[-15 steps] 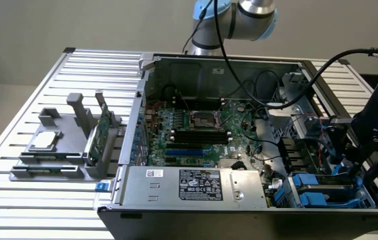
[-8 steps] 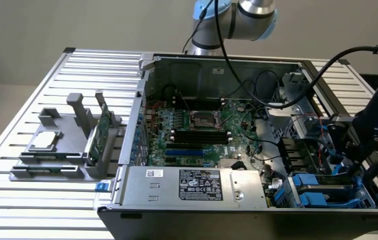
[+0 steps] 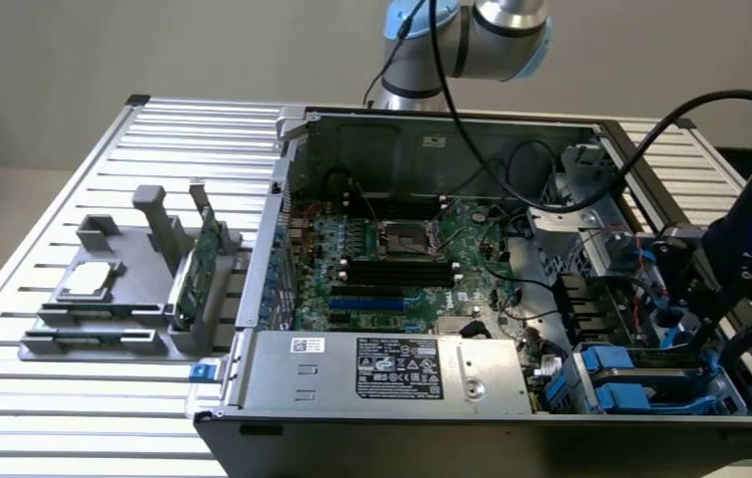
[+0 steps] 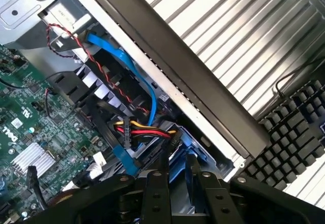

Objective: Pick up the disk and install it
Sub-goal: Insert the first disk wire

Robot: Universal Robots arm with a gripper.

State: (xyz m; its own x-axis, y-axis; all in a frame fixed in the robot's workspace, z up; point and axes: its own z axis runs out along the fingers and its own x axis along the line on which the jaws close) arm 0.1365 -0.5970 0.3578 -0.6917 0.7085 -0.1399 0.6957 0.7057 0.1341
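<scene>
Fingers look clamped on the disk by its blue rails, with the disk directly beneath them, low in a corner of the computer case.

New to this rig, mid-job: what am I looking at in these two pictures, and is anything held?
The machine is one robot arm with a gripper. The exterior view looks from off the arm at an open computer case on a slatted table. The wrist view looks from the arm down into that case, past a blue cable; a keyboard lies outside it. At the exterior view's left, a grey stand carries a silver chip and a green card. The gripper hangs over the blue-railed disk in the case's corner; whether it grips it, I cannot tell.
</scene>
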